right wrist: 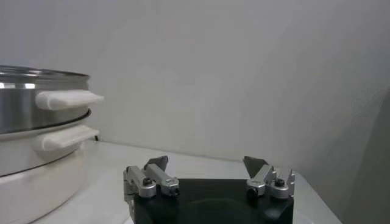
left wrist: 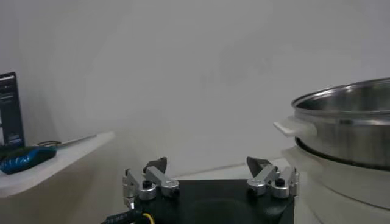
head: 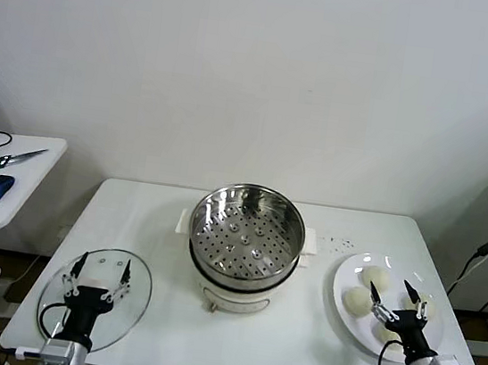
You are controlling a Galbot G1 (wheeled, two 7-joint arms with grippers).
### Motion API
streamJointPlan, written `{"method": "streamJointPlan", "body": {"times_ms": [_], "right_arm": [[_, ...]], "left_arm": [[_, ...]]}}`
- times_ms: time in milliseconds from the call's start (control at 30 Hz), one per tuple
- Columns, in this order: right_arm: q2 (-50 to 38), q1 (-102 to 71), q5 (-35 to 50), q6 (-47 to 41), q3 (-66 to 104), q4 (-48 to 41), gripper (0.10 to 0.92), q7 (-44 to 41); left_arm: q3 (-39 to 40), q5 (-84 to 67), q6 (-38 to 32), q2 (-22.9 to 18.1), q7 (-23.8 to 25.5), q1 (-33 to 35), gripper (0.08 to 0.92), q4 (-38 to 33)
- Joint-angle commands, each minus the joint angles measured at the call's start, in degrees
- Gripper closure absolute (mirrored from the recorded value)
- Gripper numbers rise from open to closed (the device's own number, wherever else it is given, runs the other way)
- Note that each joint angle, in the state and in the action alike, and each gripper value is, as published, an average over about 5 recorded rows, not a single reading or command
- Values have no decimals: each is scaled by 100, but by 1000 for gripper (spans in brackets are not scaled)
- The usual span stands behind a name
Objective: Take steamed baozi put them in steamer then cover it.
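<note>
Near left: left tool (head: 102, 273) spread wide, holding nothing, above the cover (head: 133, 298) lying flat on the counter (head: 167, 217). Near right: right tool (head: 394, 295) also wide and unloaded, over the plate (head: 395, 265) carrying the steamed baozi (head: 355, 301). Centre, farther back: steamer (head: 247, 228), uncovered, basket bare.

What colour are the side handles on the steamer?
White; the steamer's side handles show best in the right wrist view, against the shiny steel basket.
</note>
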Motion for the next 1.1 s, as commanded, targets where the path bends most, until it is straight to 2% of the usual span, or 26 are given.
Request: {"method": "streamJointPlan", "body": {"times_ms": [33, 167, 300, 400, 533, 667, 867, 1100], "right_arm": [[-756, 329, -1013, -571, 30, -15, 203, -929], [-1956, 794, -1469, -1282, -308, -296, 203, -2036], [-3135, 1623, -1982, -1335, -1048, -917, 203, -3214], [-3640, 2597, -2449, -1337, -1935, -1366, 203, -3912], [-4122, 4147, -2628, -1307, -3598, -1818, 203, -4473], [-4118, 5629, -2809, -1199, -5148, -2282, 203, -4799], [-3420, 7485, -3057, -1046, -6978, -3153, 203, -5001], [-2622, 8418, -2992, -972, -8254, -3899, 203, -5077]], "left_arm": [[1, -31, 32, 38, -26, 22, 177, -76], [33, 94, 98, 89, 4, 81, 177, -149], [82, 220, 107, 116, 19, 122, 177, -171], [95, 175, 98, 116, 12, 114, 177, -146], [93, 43, 142, 120, -40, 90, 177, -138], [79, -100, 236, 136, -154, 27, 177, -125], [74, -211, 328, 164, -199, -47, 177, -89], [62, -195, 396, 207, -202, -111, 177, -53]]}}
